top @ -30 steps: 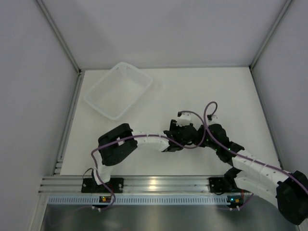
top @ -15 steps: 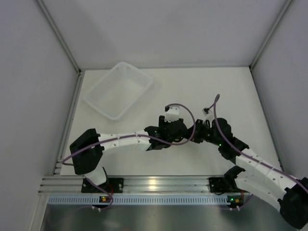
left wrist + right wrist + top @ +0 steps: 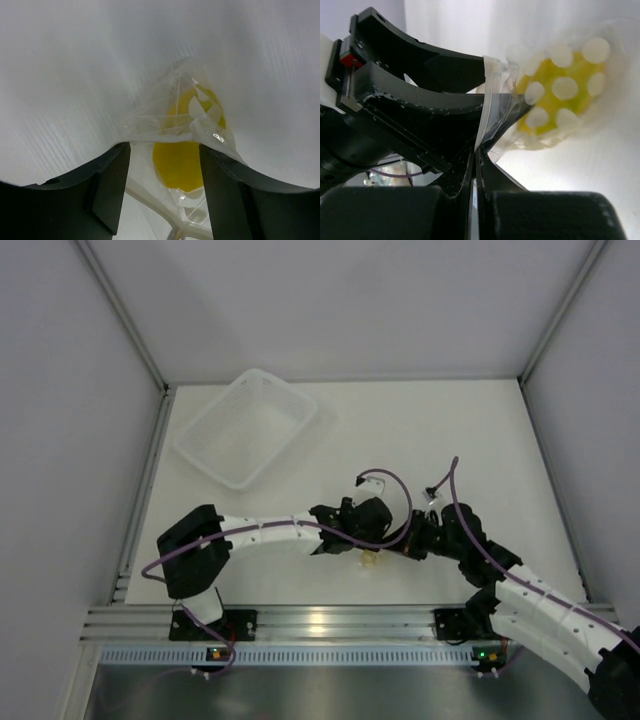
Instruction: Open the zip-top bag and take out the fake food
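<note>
You're pinching zip-top bag edge in right claw, clamped tight. Left claw sitting half-wide, straddling bag. Fake food lying inside bag, by middle of bench near edge.

The left arm stretches low towards the right, and the right arm bends in to meet it. The left pincer has its jaws apart. The right pincer is pressed tight together.

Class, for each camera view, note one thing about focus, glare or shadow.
Top external: even, soft light, glare on the metal rail. Left wrist: the fake food looks soft behind shiny creases of the zip-top bag. Right wrist: background washed out white, the fake food blurred.
</note>
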{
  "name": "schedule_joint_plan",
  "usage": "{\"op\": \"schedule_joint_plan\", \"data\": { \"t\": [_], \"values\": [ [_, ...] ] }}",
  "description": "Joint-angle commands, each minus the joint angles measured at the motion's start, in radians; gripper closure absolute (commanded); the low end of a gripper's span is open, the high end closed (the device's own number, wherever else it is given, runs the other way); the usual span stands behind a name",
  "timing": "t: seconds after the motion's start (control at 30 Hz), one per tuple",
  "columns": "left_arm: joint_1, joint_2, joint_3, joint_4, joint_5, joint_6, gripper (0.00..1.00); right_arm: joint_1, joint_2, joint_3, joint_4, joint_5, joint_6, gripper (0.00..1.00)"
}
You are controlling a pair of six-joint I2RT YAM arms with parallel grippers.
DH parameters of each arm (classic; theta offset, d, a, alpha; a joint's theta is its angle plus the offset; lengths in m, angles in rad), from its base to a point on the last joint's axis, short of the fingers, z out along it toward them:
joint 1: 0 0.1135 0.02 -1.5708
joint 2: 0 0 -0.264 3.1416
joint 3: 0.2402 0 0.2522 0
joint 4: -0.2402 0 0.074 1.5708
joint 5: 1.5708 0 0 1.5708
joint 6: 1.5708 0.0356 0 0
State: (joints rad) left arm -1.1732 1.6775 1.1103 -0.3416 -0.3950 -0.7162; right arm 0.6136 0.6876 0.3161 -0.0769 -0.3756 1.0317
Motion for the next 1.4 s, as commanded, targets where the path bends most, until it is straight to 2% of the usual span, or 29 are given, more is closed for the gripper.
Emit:
{"op": "schedule_joint_plan", "data": {
  "t": [0.0, 0.17, 0.6, 0.67, 0.7, 0.87, 0.9, 0.97, 1.1, 1.37],
  "values": [
    [-0.052, 0.12, 0.057, 0.004, 0.165, 0.03, 0.36, 0.017, -0.011, -0.008, 0.157, 0.024, 0.036, 1.0],
    [-0.065, 0.175, 0.111, 0.004, 0.164, 0.017, 0.34, 0.017, -0.054, -0.04, 0.053, 0.141, -0.033, 1.0],
    [-0.089, 0.267, 0.19, 0.004, 0.196, 0.017, 0.3, 0.014, -0.154, 0.014, -0.136, 0.265, -0.166, 1.0],
    [-0.094, 0.293, 0.203, 0.004, 0.186, 0.009, 0.39, 0.014, -0.171, 0.017, -0.152, 0.28, -0.191, 1.0],
    [-0.095, 0.301, 0.206, 0.004, 0.185, 0.004, 0.48, 0.014, -0.174, 0.017, -0.173, 0.288, -0.199, 1.0],
    [-0.1, 0.303, 0.217, 0.004, 0.154, -0.02, 0.68, 0.014, -0.2, 0.023, -0.202, 0.307, -0.237, 1.0],
    [-0.101, 0.291, 0.215, 0.004, 0.144, -0.022, 0.76, 0.015, -0.2, 0.026, -0.208, 0.31, -0.245, 1.0],
    [-0.103, 0.269, 0.215, 0.004, 0.121, -0.031, 0.82, 0.014, -0.198, 0.04, -0.222, 0.314, -0.265, 1.0],
    [-0.112, 0.216, 0.188, 0.007, 0.053, -0.057, 1.0, 0.015, -0.183, 0.072, -0.231, 0.317, -0.32, 1.0],
    [-0.19, 0.113, 0.16, 0.012, -0.174, -0.046, 1.0, 0.015, -0.142, 0.175, -0.247, 0.424, -0.443, 1.0]
  ]
}}
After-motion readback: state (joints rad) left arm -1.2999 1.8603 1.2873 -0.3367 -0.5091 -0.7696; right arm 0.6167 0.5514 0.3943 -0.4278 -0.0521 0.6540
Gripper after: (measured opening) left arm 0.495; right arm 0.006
